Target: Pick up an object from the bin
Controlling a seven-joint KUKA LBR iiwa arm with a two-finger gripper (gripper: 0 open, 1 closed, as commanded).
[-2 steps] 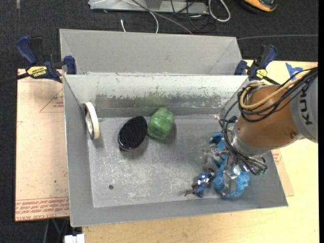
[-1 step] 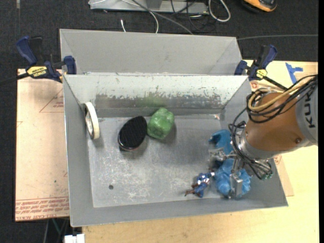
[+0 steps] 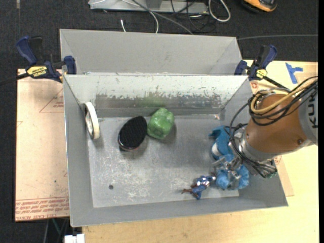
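Note:
My gripper is low in the bin's right front corner, under the arm's orange cover. It is right over a light blue crumpled thing that shows both behind it and in front of it. Whether the blue thing is in its grasp I cannot tell, as the gripper's body hides the contact. A small blue and red toy figure lies on the floor just left of the gripper, near the front wall.
A green lumpy thing and a black oval brush-like thing lie side by side at the back middle. A white tape roll leans against the left wall. The arm and its cables cover the right wall.

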